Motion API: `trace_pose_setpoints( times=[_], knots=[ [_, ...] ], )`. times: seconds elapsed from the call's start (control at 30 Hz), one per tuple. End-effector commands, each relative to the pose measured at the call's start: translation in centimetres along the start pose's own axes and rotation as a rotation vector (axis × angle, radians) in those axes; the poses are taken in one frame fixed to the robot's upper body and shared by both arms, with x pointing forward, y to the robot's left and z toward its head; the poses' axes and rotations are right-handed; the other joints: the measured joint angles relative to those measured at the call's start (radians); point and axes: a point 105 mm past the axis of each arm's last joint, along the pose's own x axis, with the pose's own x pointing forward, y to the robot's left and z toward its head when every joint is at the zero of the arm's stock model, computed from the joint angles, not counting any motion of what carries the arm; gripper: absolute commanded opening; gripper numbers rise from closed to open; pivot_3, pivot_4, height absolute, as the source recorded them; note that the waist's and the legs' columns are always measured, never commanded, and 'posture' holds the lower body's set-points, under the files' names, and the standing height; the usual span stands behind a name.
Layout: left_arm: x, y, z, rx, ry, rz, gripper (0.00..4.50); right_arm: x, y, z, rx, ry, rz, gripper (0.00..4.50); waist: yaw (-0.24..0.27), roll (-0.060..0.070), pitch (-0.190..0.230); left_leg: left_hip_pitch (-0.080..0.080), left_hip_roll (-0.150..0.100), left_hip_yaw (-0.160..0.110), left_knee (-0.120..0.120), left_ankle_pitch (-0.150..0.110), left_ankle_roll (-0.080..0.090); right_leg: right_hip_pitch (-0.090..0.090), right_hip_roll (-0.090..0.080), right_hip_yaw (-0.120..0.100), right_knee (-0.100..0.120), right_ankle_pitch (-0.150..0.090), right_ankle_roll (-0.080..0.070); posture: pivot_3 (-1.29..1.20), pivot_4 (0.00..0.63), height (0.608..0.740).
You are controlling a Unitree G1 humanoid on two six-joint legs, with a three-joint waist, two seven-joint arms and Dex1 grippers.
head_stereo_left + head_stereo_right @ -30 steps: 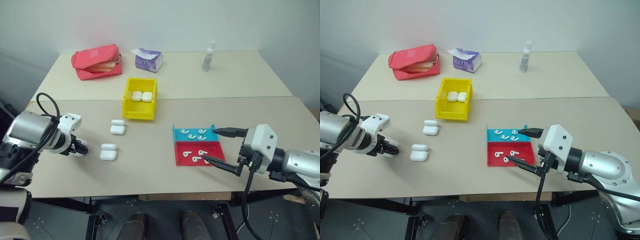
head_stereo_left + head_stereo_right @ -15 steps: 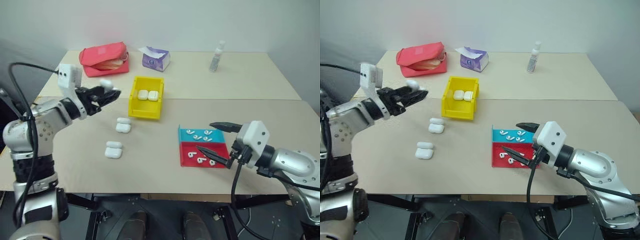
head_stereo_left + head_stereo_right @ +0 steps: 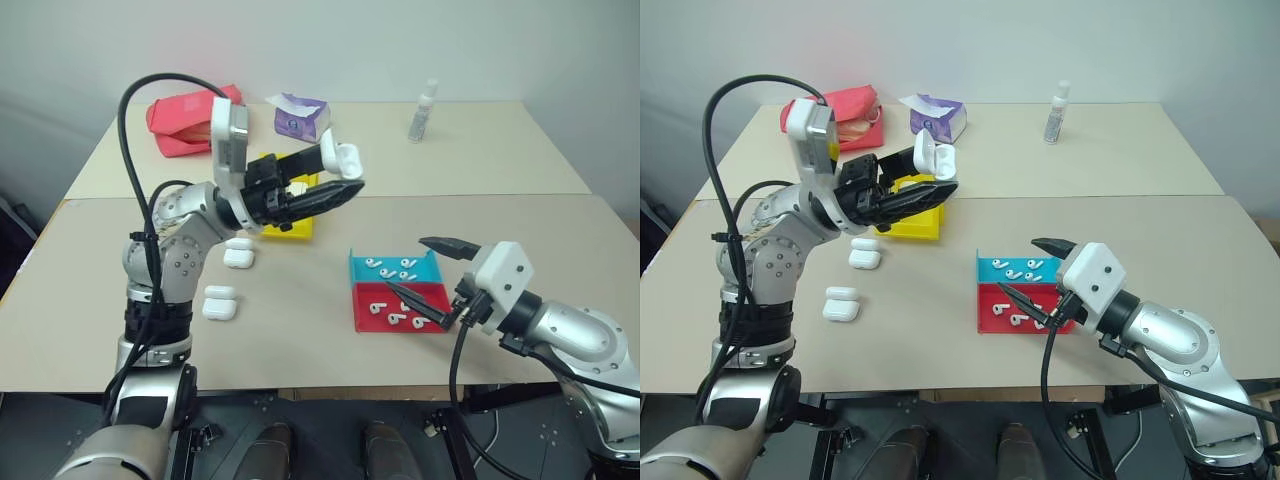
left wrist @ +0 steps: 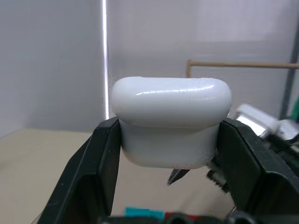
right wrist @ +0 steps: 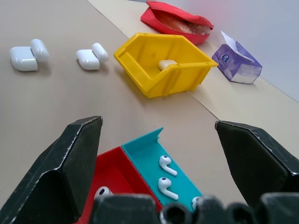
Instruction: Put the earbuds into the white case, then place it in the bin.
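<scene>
My left gripper is shut on a white case, held high above the table in front of the yellow bin. The case's lid looks flipped open. Up close, the case sits clamped between both black fingers. Small white earbuds lie in the blue tray and the red tray. My right gripper hovers wide open just over these trays, with nothing in it. The bin holds two other cases.
Two more open white cases lie on the table left of the trays. At the back stand a red pouch, a purple tissue pack and a small bottle.
My left arm has swung up and to the right with the white case, from low at the table's left side to above the bin's front. The right gripper has stayed put.
</scene>
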Motion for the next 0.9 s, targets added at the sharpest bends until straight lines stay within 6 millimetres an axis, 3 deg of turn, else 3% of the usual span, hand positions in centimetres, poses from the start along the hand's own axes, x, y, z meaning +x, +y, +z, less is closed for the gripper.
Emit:
trace_pose_setpoints(
  times=[0.03,0.2,0.43,0.53,0.67,0.9],
  knots=[
    [0.4,-1.2,1.7,0.033,-0.032,-0.088,2.77,-0.3,-0.1,1.3,-0.053,-0.033,-0.016,4.5,0.0,0.0,0.0,0.0,0.0,0.0,0.0,0.0,0.0,0.0,0.0,0.0,0.0,0.0,0.0,0.0,0.15,0.74],
    [0.2,-1.2,1.1,0.026,-0.008,-0.098,2.77,-0.4,0.0,1.6,-0.032,-0.009,0.017,4.5,0.002,0.0,0.0,0.003,0.0,0.0,0.0,0.0,0.001,0.004,0.0,0.0,-0.001,0.0,0.0,0.0,0.15,0.74],
    [0.0,-1.4,0.5,0.032,0.017,-0.117,2.77,-1.4,-0.1,0.7,-0.056,0.315,0.302,4.5,0.002,0.0,0.0,0.005,0.0,-0.001,0.0,-0.001,0.002,0.007,0.001,-0.002,-0.004,0.0,0.0,0.0,0.15,0.74],
    [-0.2,-1.7,0.1,0.038,0.031,-0.122,2.77,-1.7,-0.2,0.7,-0.089,0.377,0.388,3.9,0.0,0.0,0.0,0.005,0.001,-0.001,0.0,-0.002,0.003,0.008,0.002,-0.003,-0.006,0.0,0.0,0.0,0.15,0.74],
    [-0.3,-1.4,-0.3,0.044,0.047,-0.085,2.77,-1.5,-0.5,-0.2,-0.105,0.452,0.432,2.54,0.002,0.0,0.0,0.004,0.001,-0.001,0.0,-0.002,0.004,0.008,0.001,-0.002,-0.007,0.0,0.0,0.0,0.15,0.74],
    [-0.5,-2.0,-1.6,0.025,0.096,-0.035,2.77,-0.8,-0.7,-2.6,-0.117,0.604,0.503,2.54,0.001,0.0,0.0,0.004,0.001,-0.001,0.0,-0.002,0.003,0.007,0.0,-0.002,-0.007,0.0,0.0,0.0,0.15,0.74]
  ],
)
